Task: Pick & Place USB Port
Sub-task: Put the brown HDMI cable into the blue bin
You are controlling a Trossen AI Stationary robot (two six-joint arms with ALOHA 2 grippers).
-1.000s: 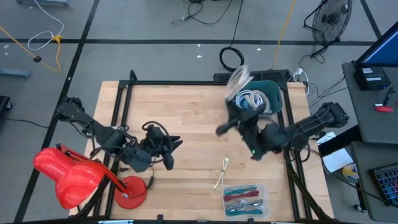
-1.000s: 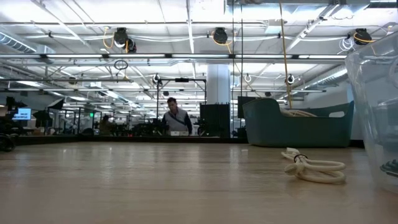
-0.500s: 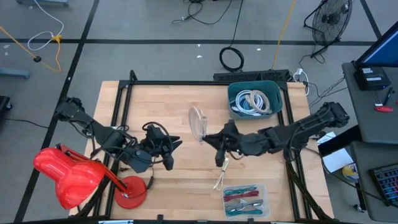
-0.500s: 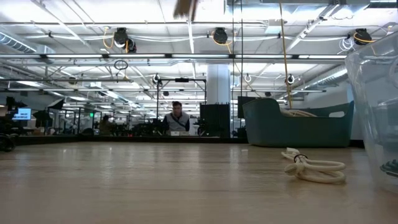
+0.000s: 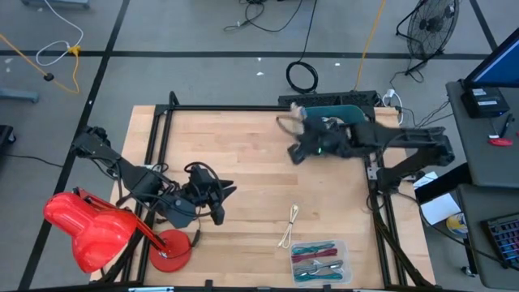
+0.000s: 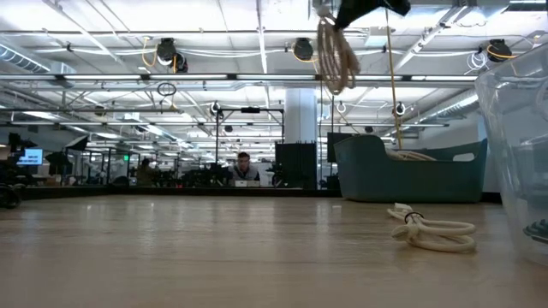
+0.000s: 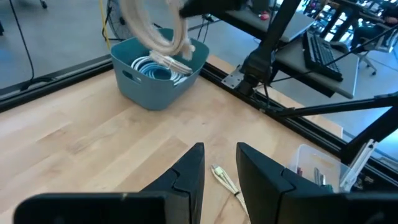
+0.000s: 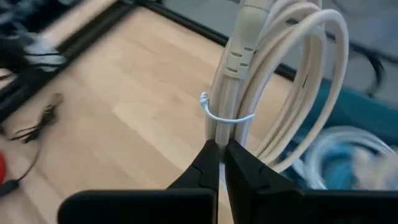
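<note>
A coiled cream USB cable (image 8: 283, 81) is in my right gripper (image 8: 221, 155), which is shut on it and held high beside the teal bin (image 7: 158, 68) at the table's far right. In the low view the coil (image 6: 336, 51) hangs in the air. The bin holds more white coils (image 7: 155, 65). A second tied cable (image 5: 289, 225) lies flat on the table near the front edge. My left gripper (image 7: 217, 171) is open and empty over the table's near left part (image 5: 217, 197). My right gripper pinches the coil's bundled strands (image 8: 225, 134) between its two fingers, just beside the thin tie (image 8: 227, 117) and the connector (image 8: 245, 37). The fingers lie across the strands. The coil is lifted clear of the table and hangs below the gripper (image 6: 368, 7).
A clear box of coloured cables (image 5: 319, 261) sits at the near edge, right of centre. A red lamp (image 5: 89, 227) stands at the near left corner. Black frame rails (image 5: 243, 108) run along the table's edges. Bare wood (image 5: 243, 154) lies between the two arms.
My right gripper, carrying the coil, swung from near the bin out over the table's middle, then back up toward the far right edge beside the bin. The coil stayed in its hold and swung with it. The left arm kept still.
</note>
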